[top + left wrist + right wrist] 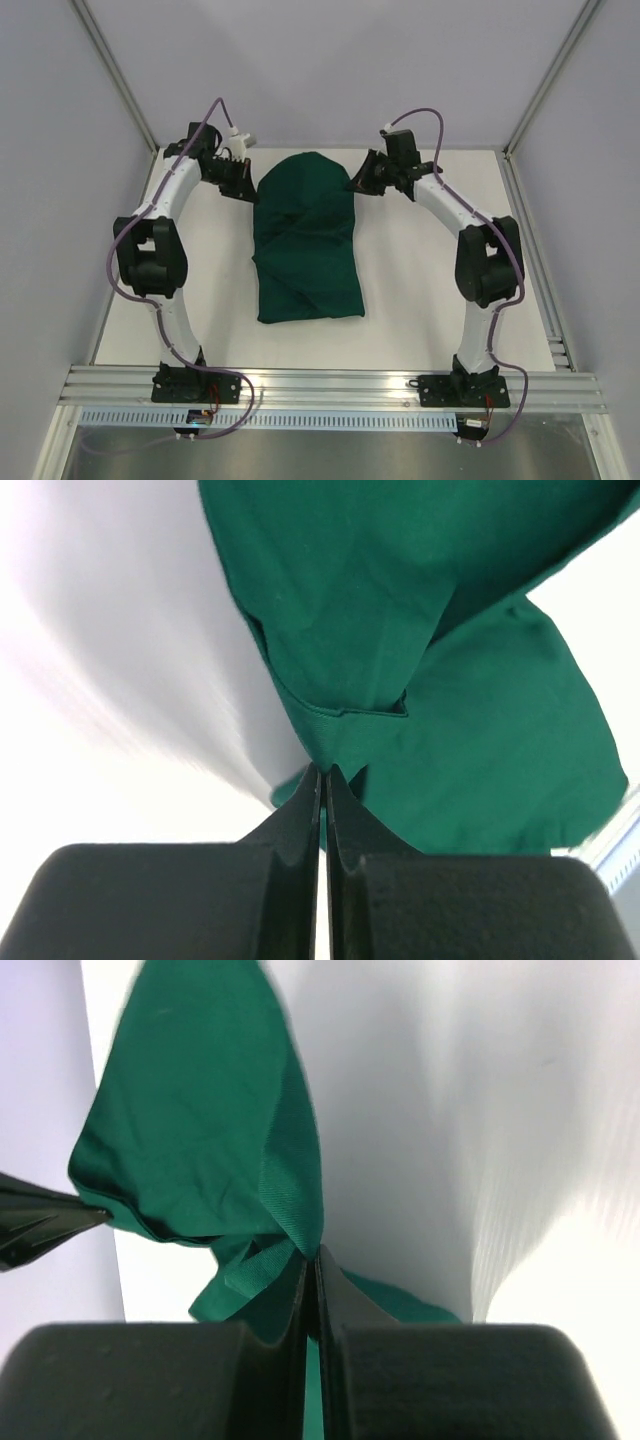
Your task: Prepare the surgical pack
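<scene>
The dark green cloth (pixel 305 240) lies crumpled lengthways in the middle of the white table, its far end lifted and stretched between both grippers. My left gripper (pixel 243 186) is shut on the cloth's far left edge; in the left wrist view the cloth (pixel 420 630) hangs from the closed fingertips (pixel 325 775). My right gripper (pixel 360 182) is shut on the far right edge; in the right wrist view the cloth (pixel 190 1120) bunches at the closed fingertips (pixel 312 1258). No steel tray, instruments or gauze show.
Grey enclosure walls with aluminium posts (pixel 115 75) stand at the table's sides and back. An aluminium rail (pixel 330 385) runs along the near edge by the arm bases. The left gripper's tip (pixel 40 1222) shows at the left edge of the right wrist view.
</scene>
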Available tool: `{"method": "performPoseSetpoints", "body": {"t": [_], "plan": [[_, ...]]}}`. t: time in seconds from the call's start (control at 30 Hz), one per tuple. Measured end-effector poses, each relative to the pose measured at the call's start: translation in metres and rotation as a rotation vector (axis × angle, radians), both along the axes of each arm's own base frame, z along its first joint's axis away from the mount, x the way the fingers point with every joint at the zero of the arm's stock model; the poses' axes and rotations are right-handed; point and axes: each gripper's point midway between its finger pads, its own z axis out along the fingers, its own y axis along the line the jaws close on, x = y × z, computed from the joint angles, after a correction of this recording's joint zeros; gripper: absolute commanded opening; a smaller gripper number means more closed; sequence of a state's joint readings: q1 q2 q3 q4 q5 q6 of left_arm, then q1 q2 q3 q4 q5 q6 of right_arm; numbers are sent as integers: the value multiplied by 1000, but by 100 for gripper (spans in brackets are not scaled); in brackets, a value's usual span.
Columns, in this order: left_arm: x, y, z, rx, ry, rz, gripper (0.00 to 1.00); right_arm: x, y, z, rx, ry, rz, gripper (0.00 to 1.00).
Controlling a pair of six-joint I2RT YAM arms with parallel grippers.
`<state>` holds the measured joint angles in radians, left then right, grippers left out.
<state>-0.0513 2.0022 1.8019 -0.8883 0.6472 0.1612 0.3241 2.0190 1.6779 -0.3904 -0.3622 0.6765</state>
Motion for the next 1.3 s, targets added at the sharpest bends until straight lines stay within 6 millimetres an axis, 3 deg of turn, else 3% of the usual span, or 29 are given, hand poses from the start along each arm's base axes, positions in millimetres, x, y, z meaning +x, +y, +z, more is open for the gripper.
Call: {"method": "performPoseSetpoints", "body": {"t": [0.27,0.43,0.53,0.63,0.67,0.77,0.9,1.03,1.2,1.3], "plan": [[-53,-7,15,-48,-21,-142,0,-66,-6,16,-13,-36,99,1],[-92,-10,10,-76,-1,-236,0,-110,-2,6,-23,-27,174,3],[-114,-10,-4,-86,40,-286,0,-136,1,-12,-33,8,216,7],[-135,-8,-25,-81,94,-326,0,-166,-1,-43,-57,82,251,23],[-141,-7,-31,-80,109,-335,0,-172,-2,-51,-63,103,256,37],[-154,-4,-46,-75,144,-371,0,-188,-8,-67,-90,159,273,61],[-156,-1,-56,-56,136,-407,0,-190,-14,-63,-132,161,298,80],[-155,0,-61,-25,109,-440,0,-173,-14,-34,-177,85,323,91],[-160,1,-69,-6,107,-471,0,-124,2,20,-187,-67,345,93],[-162,2,-73,3,108,-478,0,-85,17,27,-196,-85,337,91]]}}
